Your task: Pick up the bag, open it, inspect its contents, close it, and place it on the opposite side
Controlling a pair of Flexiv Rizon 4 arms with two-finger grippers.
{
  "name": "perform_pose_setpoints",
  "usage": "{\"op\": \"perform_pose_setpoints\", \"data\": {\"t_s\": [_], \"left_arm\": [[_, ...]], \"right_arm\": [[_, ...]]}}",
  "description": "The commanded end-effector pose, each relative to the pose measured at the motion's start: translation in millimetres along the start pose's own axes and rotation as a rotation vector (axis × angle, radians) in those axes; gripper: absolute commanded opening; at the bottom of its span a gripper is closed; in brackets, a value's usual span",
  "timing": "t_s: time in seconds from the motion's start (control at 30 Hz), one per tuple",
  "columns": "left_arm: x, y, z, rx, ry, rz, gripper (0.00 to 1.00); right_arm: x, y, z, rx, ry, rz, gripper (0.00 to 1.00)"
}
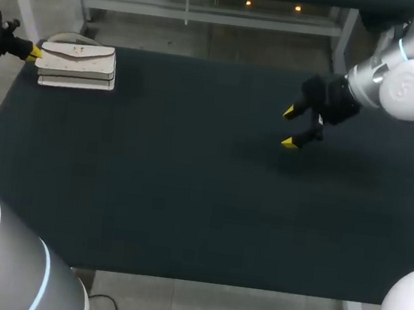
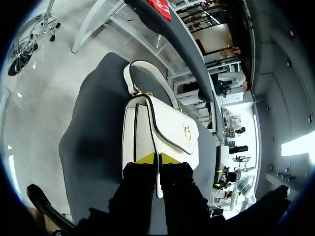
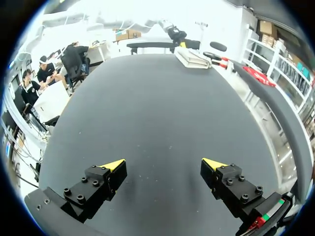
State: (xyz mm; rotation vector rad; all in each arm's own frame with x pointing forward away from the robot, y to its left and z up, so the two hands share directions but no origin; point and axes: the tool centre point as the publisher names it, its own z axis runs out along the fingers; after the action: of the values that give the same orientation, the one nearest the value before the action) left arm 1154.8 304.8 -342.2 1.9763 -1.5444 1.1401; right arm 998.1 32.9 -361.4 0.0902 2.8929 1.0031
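The white handbag (image 1: 76,66) with dark trim lies at the far left corner of the table. In the left wrist view the handbag (image 2: 165,128) rests flat, its strap looped at the end away from me and a gold clasp on the flap. My left gripper (image 2: 158,159) (image 1: 32,52) is at the handbag's near end, yellow tips close together with a thin white edge of the bag pinched between them. My right gripper (image 1: 293,128) hovers wide open over the right half of the table, nothing between its fingers (image 3: 113,165). From it the handbag (image 3: 193,56) shows far across the table.
The dark table mat (image 1: 187,190) stretches between both arms. The handbag sits close to the table's left and far edges (image 1: 24,42).
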Motion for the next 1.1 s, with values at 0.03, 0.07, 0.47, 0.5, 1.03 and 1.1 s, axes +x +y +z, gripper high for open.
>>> {"op": "perform_pose_setpoints", "data": {"t_s": [0.03,0.07,0.47,0.5,1.03,1.1], "left_arm": [[1.1,5.6,6.5,-0.134,0.031,0.016,0.0],[3.9,10.7,9.8,-0.144,0.039,0.025,0.0],[30.1,60.1,39.2,-0.216,0.103,0.085,0.0],[31.4,62.9,40.0,-0.219,0.106,0.087,0.0],[56.4,105.1,39.8,-0.27,0.087,0.142,0.0],[56.4,105.1,39.8,-0.27,0.087,0.142,0.0]], "right_arm": [[0.0,-0.5,0.9,-0.002,-0.001,-0.001,1.0],[0.0,-0.5,0.9,-0.002,-0.001,-0.001,1.0],[0.0,-0.5,0.9,-0.002,-0.001,-0.001,1.0],[0.0,-0.5,0.9,-0.002,-0.001,-0.001,1.0],[0.0,-0.5,0.9,-0.002,-0.001,-0.001,1.0],[0.0,-0.5,0.9,-0.002,-0.001,-0.001,1.0]]}}
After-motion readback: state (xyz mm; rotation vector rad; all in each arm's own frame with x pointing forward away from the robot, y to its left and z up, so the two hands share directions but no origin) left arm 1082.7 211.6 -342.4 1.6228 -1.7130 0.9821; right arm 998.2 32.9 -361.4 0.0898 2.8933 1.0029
